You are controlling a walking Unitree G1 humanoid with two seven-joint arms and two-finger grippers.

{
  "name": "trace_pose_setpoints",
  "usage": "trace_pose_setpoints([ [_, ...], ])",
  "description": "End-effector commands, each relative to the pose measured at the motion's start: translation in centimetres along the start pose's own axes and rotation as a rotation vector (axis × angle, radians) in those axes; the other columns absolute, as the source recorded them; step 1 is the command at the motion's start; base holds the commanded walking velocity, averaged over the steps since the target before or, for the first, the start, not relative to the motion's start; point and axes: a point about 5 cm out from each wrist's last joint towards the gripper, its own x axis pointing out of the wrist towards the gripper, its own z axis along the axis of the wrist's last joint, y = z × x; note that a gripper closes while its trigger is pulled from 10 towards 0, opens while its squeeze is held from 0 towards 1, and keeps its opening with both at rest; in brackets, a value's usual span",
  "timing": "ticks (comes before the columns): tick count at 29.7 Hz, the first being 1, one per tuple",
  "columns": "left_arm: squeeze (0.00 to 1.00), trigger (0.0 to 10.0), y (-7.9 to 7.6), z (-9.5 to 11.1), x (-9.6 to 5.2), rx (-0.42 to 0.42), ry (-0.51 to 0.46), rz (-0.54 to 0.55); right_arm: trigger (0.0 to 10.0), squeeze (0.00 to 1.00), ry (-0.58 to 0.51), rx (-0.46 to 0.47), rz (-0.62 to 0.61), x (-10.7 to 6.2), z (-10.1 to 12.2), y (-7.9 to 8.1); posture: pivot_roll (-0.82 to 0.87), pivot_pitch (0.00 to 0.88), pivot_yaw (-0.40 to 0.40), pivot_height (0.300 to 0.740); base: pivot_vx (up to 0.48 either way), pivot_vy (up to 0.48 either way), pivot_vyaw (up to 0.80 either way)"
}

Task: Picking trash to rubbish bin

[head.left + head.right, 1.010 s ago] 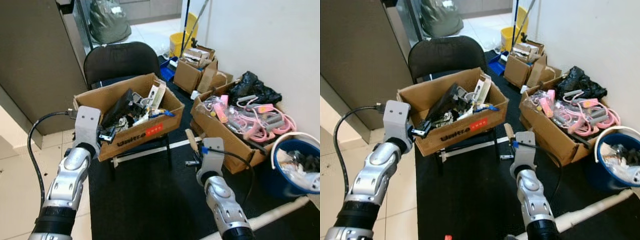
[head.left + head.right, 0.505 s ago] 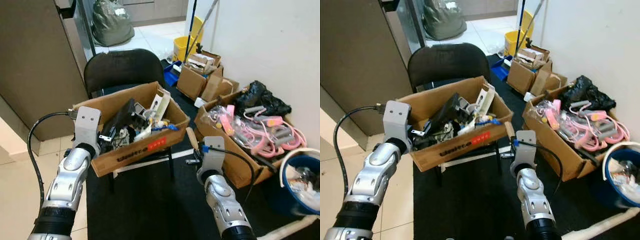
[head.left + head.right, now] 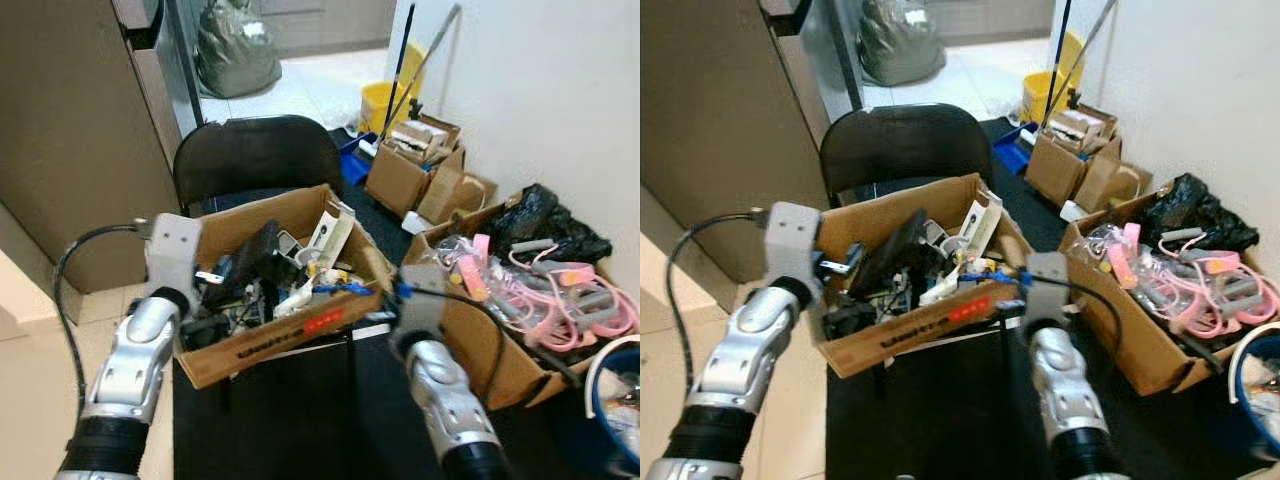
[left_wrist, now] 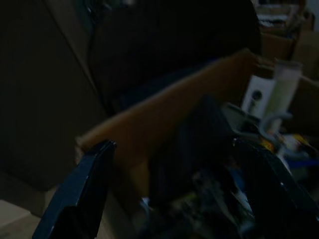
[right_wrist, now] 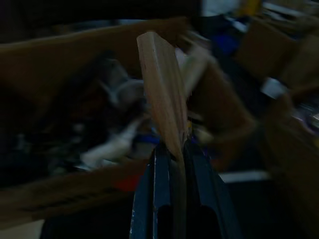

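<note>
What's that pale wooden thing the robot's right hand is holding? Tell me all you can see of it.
The stick is a flat, pale strip that looks like wood, with a rounded top end. It stands nearly upright, leaning slightly, its lower end pinched between the two black fingers of the right hand. It is held up in front of the box of junk on the chair, touching nothing but the fingers.

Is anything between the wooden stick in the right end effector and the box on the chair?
Nothing visible. The right end effector holds the stick upright just at the box's near right corner, with open air between them.
</note>
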Motion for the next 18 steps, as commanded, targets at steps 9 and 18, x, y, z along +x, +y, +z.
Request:
trace_pose_setpoints([
  [9, 0.0, 10.0, -0.1, -0.87, -0.5, 0.006, 0.039, -0.005, 10.0, 0.0, -0.002, 0.032, 0.018, 0.37, 0.48, 0.14, 0.05, 0.151, 0.059, 0.74, 0.355, 0.0, 0.0],
  [18, 0.0, 10.0, -0.54, -0.89, -0.43, 0.012, 0.039, -0.022, 10.0, 0.0, -0.007, 0.026, 0.001, 0.36, 0.54, -0.25, 0.04, 0.142, 0.061, 0.74, 0.356, 0.0, 0.0],
])
